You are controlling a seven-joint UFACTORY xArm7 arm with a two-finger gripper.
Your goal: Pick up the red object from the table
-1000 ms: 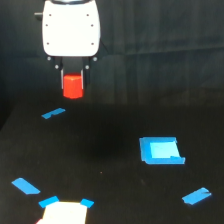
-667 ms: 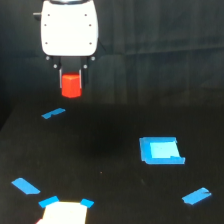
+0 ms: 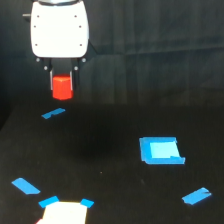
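Gripper [image 3: 62,82] on the white arm head [image 3: 59,31] pinches the red object [image 3: 62,87] between its two short fingers, block held in the air, clear of the table [image 3: 110,190], in the upper part of the exterior view's left. On the black tabletop: a blue tape strip [image 3: 53,113] just below the block, a blue square [image 3: 161,150] toward the exterior view's right, more blue tape pieces [image 3: 26,186] near the front edge, a white patch [image 3: 64,212] at the bottom.

Open air is lying all around the gripper [image 3: 62,86], which is gripping the red block [image 3: 62,87] clear above the table [image 3: 115,170], with only flat blue tape pieces [image 3: 53,114] lying beneath it.
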